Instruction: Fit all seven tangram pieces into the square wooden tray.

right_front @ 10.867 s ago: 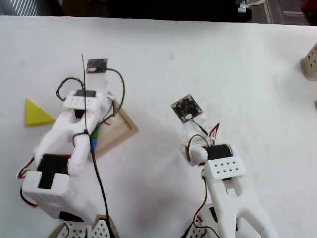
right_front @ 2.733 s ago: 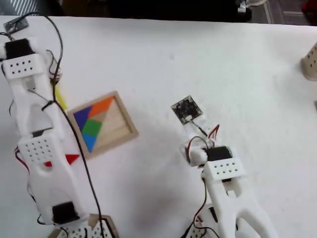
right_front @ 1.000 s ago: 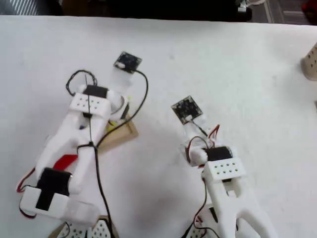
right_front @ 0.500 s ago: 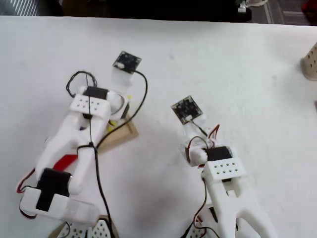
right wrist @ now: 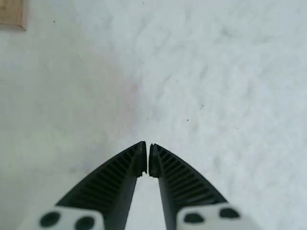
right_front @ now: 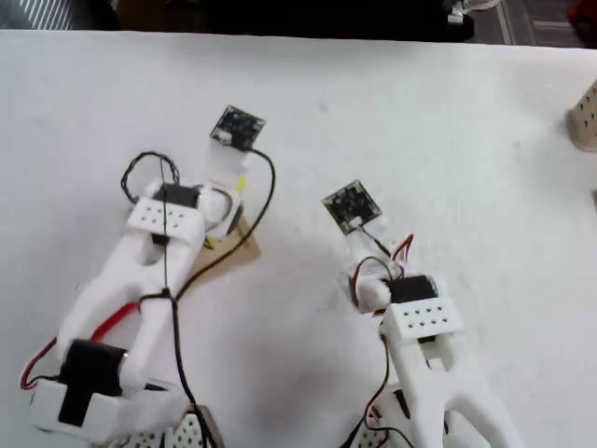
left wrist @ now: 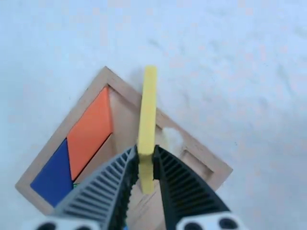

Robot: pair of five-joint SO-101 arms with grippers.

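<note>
My left gripper [left wrist: 145, 155] is shut on the yellow piece [left wrist: 149, 105], holding it on edge above the square wooden tray [left wrist: 86, 93]. An orange piece [left wrist: 91, 134] and a blue piece [left wrist: 53, 175] lie flat in the tray, and slivers of green and of more blue show beneath the gripper. In the high view the left arm [right_front: 159, 233] covers most of the tray, leaving one corner [right_front: 244, 250] showing. A bit of yellow [right_front: 241, 184] peeks out by the wrist. My right gripper [right wrist: 147, 148] is shut on nothing, above bare table to the right of the tray.
The right arm [right_front: 415, 322] stands mid-table, a hand's width right of the tray. A beige perforated object [right_front: 586, 117] sits at the far right edge. One tray corner [right wrist: 12, 14] shows in the right wrist view. White tabletop lies open at the far side and right.
The left arm fetched the yellow piece from left of the tray and brought it over the tray. In the last half second it drew back slightly. The right arm stayed still.
</note>
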